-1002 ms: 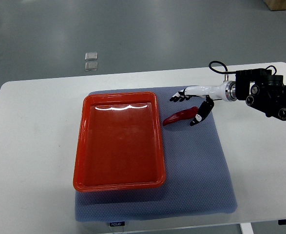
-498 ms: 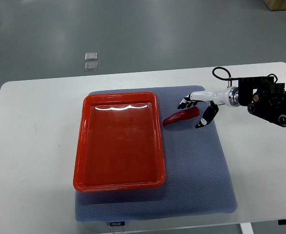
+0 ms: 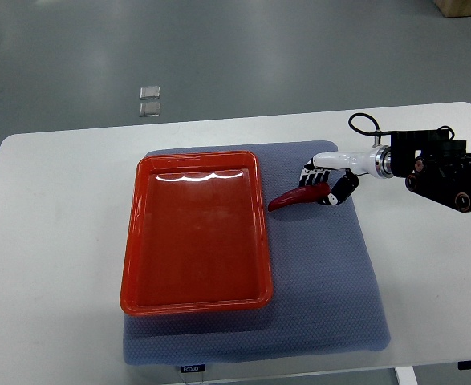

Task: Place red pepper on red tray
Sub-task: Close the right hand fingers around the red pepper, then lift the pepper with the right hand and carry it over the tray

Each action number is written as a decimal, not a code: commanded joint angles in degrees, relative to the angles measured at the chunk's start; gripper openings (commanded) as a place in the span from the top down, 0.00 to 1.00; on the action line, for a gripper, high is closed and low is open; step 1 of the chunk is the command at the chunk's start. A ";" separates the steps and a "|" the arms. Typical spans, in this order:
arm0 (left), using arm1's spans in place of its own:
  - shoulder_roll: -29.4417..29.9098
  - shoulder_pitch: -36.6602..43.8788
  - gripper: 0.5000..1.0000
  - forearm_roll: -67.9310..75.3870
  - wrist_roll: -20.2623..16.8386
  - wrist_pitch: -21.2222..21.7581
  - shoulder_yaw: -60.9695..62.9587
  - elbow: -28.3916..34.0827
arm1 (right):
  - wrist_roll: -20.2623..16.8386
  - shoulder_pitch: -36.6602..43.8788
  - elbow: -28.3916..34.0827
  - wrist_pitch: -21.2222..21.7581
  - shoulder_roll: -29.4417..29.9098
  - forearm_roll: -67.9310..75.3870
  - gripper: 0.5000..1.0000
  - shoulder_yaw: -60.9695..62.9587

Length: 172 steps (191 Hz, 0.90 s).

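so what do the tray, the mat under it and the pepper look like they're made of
Red tray: probably hard plastic, glossy, with light glare along its far inner edge. Mat: looks like soft blue-grey foam or fabric, matte with a fine dotted texture. Red pepper: smooth and slightly shiny; real or plastic, cannot tell.

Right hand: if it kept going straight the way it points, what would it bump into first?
The right hand points left, at the red pepper. Beyond it, probably the red tray rim, though height is unclear.
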 commanded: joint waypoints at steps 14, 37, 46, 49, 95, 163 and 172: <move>0.00 0.00 0.00 0.00 0.00 0.00 0.00 0.00 | 0.00 0.16 -0.20 0.06 0.57 -0.09 0.84 -0.12; 0.00 0.00 0.00 0.00 0.00 0.00 -0.09 0.00 | 0.09 0.43 -0.20 0.41 0.48 -0.09 0.97 -0.12; 0.00 0.00 0.00 0.00 0.00 0.00 -0.18 0.09 | 0.09 0.60 -0.20 0.50 0.39 0.00 1.00 -0.12; 0.00 0.00 0.00 0.00 0.00 0.00 -0.09 0.09 | 0.09 0.69 -0.20 0.59 0.22 0.00 1.00 -0.12; 0.00 0.00 0.00 0.00 0.00 0.00 -0.09 0.09 | 0.36 3.24 0.68 1.20 -2.60 0.35 1.00 0.32; 0.00 0.00 0.00 0.00 0.00 0.00 0.00 0.00 | 0.36 10.97 7.45 2.26 -6.29 1.32 1.00 0.93; 0.00 0.00 0.00 0.00 0.00 0.00 0.00 0.00 | 0.36 11.59 7.53 2.17 -5.50 1.58 1.00 0.93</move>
